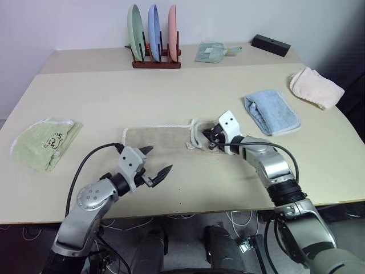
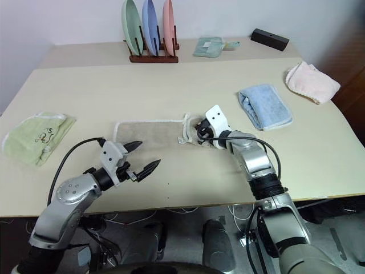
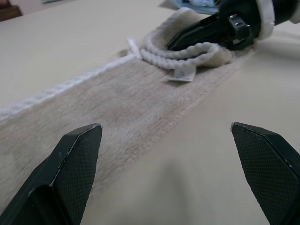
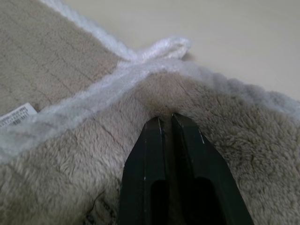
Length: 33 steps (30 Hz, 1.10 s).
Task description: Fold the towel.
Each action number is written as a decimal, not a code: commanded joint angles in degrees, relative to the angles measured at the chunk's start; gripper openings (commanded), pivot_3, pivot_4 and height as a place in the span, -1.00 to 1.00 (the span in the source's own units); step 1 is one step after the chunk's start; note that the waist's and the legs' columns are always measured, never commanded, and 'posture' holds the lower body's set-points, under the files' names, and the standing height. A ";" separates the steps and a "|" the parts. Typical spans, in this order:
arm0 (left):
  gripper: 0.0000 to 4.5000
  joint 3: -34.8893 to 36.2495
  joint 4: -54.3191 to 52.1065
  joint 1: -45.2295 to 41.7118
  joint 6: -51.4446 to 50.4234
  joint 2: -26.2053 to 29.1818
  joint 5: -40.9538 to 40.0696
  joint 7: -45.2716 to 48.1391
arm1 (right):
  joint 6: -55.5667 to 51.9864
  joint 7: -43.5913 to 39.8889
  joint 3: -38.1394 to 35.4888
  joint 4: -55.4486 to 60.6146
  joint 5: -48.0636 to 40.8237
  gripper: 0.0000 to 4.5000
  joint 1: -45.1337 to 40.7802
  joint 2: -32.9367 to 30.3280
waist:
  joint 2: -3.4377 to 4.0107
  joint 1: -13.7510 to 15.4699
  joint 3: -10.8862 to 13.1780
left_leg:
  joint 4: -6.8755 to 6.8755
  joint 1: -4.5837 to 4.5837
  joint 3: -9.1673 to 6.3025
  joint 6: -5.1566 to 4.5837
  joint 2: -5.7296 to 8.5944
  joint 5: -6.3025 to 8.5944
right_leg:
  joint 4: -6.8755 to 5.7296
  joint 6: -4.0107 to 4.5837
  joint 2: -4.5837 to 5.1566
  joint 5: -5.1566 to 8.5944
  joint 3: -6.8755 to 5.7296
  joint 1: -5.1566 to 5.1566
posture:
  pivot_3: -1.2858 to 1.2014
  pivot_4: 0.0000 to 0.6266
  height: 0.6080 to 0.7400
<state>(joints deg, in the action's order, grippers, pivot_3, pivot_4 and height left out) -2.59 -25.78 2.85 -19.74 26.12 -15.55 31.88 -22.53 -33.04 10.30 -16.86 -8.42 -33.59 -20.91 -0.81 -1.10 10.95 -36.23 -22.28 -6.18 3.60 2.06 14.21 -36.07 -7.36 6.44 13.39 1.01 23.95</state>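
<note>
Counting: 4 towels (image 1: 157,140) | 3 plates (image 1: 153,25) | 2 hands: left hand (image 1: 155,162), right hand (image 1: 212,137)

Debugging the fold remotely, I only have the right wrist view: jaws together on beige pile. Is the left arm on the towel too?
Observer: No. The left gripper hangs open off the towel, at its near edge.
Operator: Which end do I have?
Observer: The right gripper is at the towel's bunched right end, where the white edging curls up.
Operator: Anything close on that side?
Observer: A folded light blue towel lies just beyond, apart from it.
</note>
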 commanded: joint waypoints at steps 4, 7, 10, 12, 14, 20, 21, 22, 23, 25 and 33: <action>1.00 2.87 -4.59 3.95 -2.04 -1.53 -1.03 -4.26 | 3.61 -0.90 -3.08 1.01 -0.81 -0.86 -0.06 0.99 | 0.01 -0.12 0.00 | 0.03 0.26 -0.02 0.00 -0.01 0.00 | 0.00 0.01 -0.01 0.01 -0.01 -0.26 | 0.03 -0.52 1.00; 1.00 7.15 -7.20 6.74 -7.73 -4.87 -6.27 -8.48 | 5.80 -4.14 -4.44 7.01 -1.82 -0.48 -1.72 -1.38 | 0.05 -0.05 0.03 | 0.02 0.22 -0.03 0.00 -0.01 0.00 | 0.02 0.00 -0.01 0.01 0.00 -0.23 | 0.03 -0.52 1.00; 1.00 13.23 -10.12 9.13 -17.09 -10.38 -16.65 -14.47 | 7.59 -10.16 -2.33 15.00 -0.85 0.16 -2.24 -6.00 | 0.09 -0.02 0.07 | 0.00 0.07 -0.06 -0.01 0.00 0.01 | 0.04 -0.02 0.01 0.02 -0.02 -0.13 | 0.03 -0.52 1.00; 1.00 16.21 -11.23 9.41 -22.97 -14.24 -24.22 -19.39 | 7.02 -12.77 -1.22 18.89 -1.41 0.59 -1.61 -7.50 | 0.04 -0.03 0.04 | 0.00 0.05 -0.10 0.00 0.00 0.01 | 0.03 -0.04 0.02 0.03 -0.06 -0.12 | 0.03 -0.52 1.00; 1.00 18.57 -11.77 9.04 -27.66 -17.24 -30.99 -24.07 | 6.76 -14.36 -0.29 21.73 -1.39 0.97 -0.93 -8.32 | 0.03 0.03 0.03 | -0.01 0.08 -0.17 0.00 -0.01 0.01 | 0.03 -0.04 0.01 0.03 -0.13 -0.18 | 0.03 -0.52 1.00; 1.00 24.93 -4.58 0.36 -33.77 -25.74 -45.08 -42.78 | 7.88 -17.20 3.61 27.23 0.12 0.97 2.58 -8.82 | 0.01 0.73 0.02 | -0.14 0.13 -0.26 0.00 0.07 0.01 | 0.08 -0.03 0.07 0.03 -0.21 -0.38 | 0.03 -0.52 1.00; 1.00 25.60 -3.15 -1.79 -33.32 -26.73 -46.42 -45.05 | 7.79 -17.52 4.39 28.06 0.40 0.97 3.22 -8.73 | 0.00 0.68 0.02 | -0.18 0.13 -0.28 0.01 0.08 0.01 | 0.08 -0.03 0.08 0.03 -0.22 -0.40 | 0.03 -0.52 1.00; 1.00 26.15 -1.91 -3.71 -32.60 -27.43 -47.10 -46.86 | 7.81 -17.71 5.05 28.68 0.82 0.97 3.74 -8.70 | 0.00 0.68 0.02 | -0.21 0.13 -0.28 0.01 0.08 0.01 | 0.08 -0.03 0.08 0.03 -0.23 -0.42 | 0.03 -0.52 1.00; 1.00 26.46 -1.13 -4.94 -32.16 -27.70 -47.60 -48.18 | 7.81 -17.81 5.44 29.07 1.13 0.97 4.06 -8.68 | 0.00 0.59 0.02 | -0.21 0.13 -0.29 0.01 0.08 0.01 | 0.07 -0.03 0.08 0.03 -0.23 -0.42 | 0.03 -0.52 1.00; 1.00 27.81 2.34 -8.34 -30.32 -28.80 -48.22 -51.80 | 7.93 -17.78 6.18 29.85 1.93 0.97 4.90 -8.85 | 0.00 0.57 0.01 | -0.22 0.14 -0.29 0.02 0.08 0.01 | 0.07 -0.03 0.08 0.03 -0.24 -0.42 | 0.03 -0.52 1.00; -0.02 30.57 9.70 -14.00 -25.14 -28.94 -50.90 -58.08 | 6.73 -16.91 5.53 33.43 3.25 1.00 7.61 -10.15 | -0.01 0.53 0.01 | -0.19 0.17 -0.29 0.03 0.08 0.00 | 0.08 -0.02 0.07 0.03 -0.25 -0.44 | 0.03 -0.52 1.00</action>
<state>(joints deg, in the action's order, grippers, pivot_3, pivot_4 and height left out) 26.66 -17.12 -11.08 -46.05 -3.45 -66.00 -25.22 -15.99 -50.33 16.98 13.66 -5.22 -26.12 -30.52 -0.82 -0.57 10.96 -36.43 -22.11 -6.47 3.62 2.15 14.22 -35.99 -7.38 6.51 13.42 0.76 23.50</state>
